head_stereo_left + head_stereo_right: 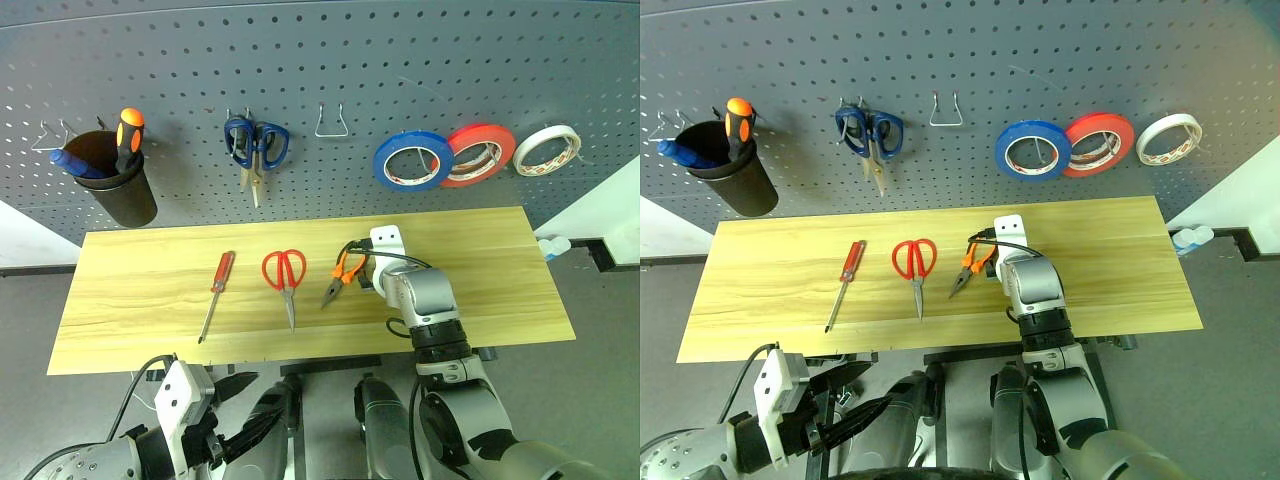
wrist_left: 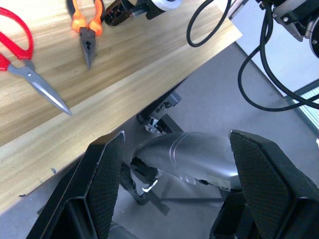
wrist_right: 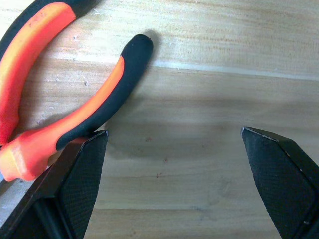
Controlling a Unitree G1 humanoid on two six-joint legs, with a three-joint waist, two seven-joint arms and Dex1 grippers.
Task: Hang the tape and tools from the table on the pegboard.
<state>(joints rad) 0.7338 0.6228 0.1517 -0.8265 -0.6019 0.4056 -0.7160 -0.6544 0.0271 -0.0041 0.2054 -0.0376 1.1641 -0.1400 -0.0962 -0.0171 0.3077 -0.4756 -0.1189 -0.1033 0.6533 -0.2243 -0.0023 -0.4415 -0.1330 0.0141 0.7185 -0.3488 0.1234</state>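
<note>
On the light wood table (image 1: 480,250) lie a slim red-handled screwdriver (image 1: 217,288), red-handled scissors (image 1: 285,279) and orange-and-black pliers (image 1: 340,277), side by side. My right gripper (image 3: 174,191) is low over the table just right of the pliers' handles (image 3: 75,99). It is open, with bare wood between its fingers. The blue tape (image 1: 411,161) hangs on the dark grey pegboard (image 1: 330,60). My left gripper (image 2: 182,184) is open and empty below the table's front edge.
Also on the pegboard are a red tape roll (image 1: 482,153), a white tape roll (image 1: 546,150), blue-handled scissors (image 1: 256,143), a bare wire hook (image 1: 331,122) and a black cup (image 1: 118,180) holding an orange-and-black screwdriver (image 1: 129,135).
</note>
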